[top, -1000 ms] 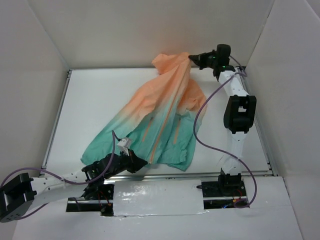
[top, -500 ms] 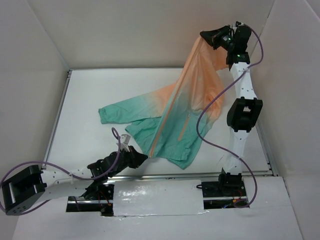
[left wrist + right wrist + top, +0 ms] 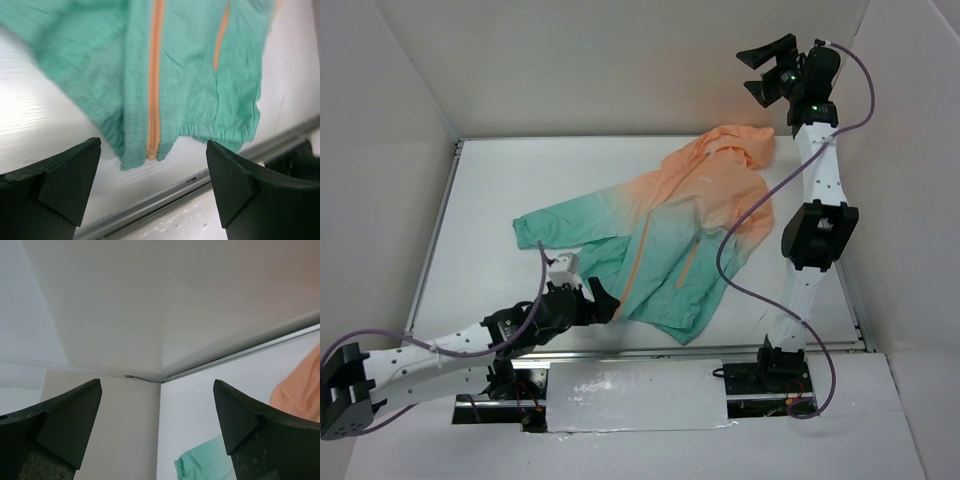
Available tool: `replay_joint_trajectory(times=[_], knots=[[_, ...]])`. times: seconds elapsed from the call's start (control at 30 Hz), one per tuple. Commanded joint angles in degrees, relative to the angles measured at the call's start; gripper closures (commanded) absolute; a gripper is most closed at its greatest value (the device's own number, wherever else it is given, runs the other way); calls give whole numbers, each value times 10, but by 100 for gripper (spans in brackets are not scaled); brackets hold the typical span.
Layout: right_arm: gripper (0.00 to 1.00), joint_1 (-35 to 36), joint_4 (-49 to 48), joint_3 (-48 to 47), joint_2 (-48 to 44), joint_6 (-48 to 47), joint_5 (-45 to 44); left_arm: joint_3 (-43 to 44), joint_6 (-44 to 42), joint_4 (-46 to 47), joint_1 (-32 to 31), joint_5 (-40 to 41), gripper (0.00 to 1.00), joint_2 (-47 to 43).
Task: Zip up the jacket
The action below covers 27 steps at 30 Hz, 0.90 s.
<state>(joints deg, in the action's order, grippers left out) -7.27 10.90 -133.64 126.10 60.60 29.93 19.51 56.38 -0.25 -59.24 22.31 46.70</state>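
Left arm point(image 3: 440, 350) is stretched out low along the near edge of the worktop point(image 3: 510, 180), wrist well above the surface. Left jaws are spread wide with nothing between them. Right arm point(image 3: 815, 230) stands nearly upright, wrist raised high by the far right corner. Right jaws are also spread wide and empty, pointing left along the back wall point(image 3: 620, 60).

The jacket point(image 3: 670, 230) lies flat on the worktop, front side up, just ahead of my left jaws and well below my right jaws. It is peach-orange at the top, fading to teal at the bottom. The hood point(image 3: 745, 140) is the part nearest under the right jaws. One teal sleeve point(image 3: 545, 225) is thrown out to the left of the left jaws. The hem is just beside the left jaws; whether it touches them, I can't tell.

Left wrist view: the front zipper point(image 3: 155, 75) runs as a single orange line down to the gathered hem, ending midway between my fingers point(image 3: 70, 175). A pocket zip point(image 3: 220, 35) sits to its right, and the worktop edge rail point(image 3: 175, 190) is close below. The top view doesn't resolve that hem detail, and how far up the zip is closed I can't tell from either view.

Right wrist view: mostly the enclosure corner, with only scraps of orange and teal fabric at the lower right.
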Motion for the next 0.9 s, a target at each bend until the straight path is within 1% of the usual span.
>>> replay_joint_trajectory(times=[0.0,0.03,0.07,0.1,0.13,0.17,0.2,0.23,0.27,0.3,0.33,0.37,0.4,0.43,0.47,0.5,0.57,0.6,0.7,0.83,0.87], knots=[[0,15,121,4,-158,-100,-61,117,50,-253,4,144,1,-35],[0,23,182,18,-211,-152,-78,142,56,-284,17,177,1,-34],[0,33,211,57,-239,-181,-120,168,48,-307,28,186,1,-26],[0,60,234,83,-272,-210,-143,221,37,-344,40,190,1,-17],[0,70,249,121,-308,-269,-166,248,23,-359,74,192,1,-7],[0,98,257,214,-394,-289,-215,310,-10,-373,96,189,1,16],[0,140,249,266,-444,-328,-231,345,-27,-406,145,186,1,30],[0,162,217,325,-548,-343,-246,378,-60,-420,170,184,1,42],[0,183,207,425,-594,-355,-266,444,-77,-434,198,180,1,61],[0,212,203,462,-643,-365,-284,478,-91,-445,244,178,1,67],[0,218,205,498,-728,-366,-288,504,-115,-464,264,178,1,70],[0,218,212,555,-766,-368,-290,551,-127,-468,283,175,1,68],[0,218,224,578,-804,-359,-335,566,-137,-466,315,172,1,62],[0,218,256,598,-869,-355,-353,577,-158,-463,329,165,1,56],[0,217,274,626,-899,-354,-369,597,-167,-466,340,161,1,43],[0,218,310,636,-951,-356,-391,606,-179,-473,349,166,1,38],[0,218,350,646,-994,-359,-411,630,-187,-516,349,186,1,26],[0,220,384,646,-1030,-358,-421,630,-192,-528,349,203,1,20],[0,220,436,631,-1080,-371,-419,633,-207,-575,349,235,1,-21],[0,223,482,606,-1094,-391,-457,594,-208,-613,349,251,1,-105],[0,234,485,605,-1096,-387,-452,588,-203,-629,349,251,1,-114]])
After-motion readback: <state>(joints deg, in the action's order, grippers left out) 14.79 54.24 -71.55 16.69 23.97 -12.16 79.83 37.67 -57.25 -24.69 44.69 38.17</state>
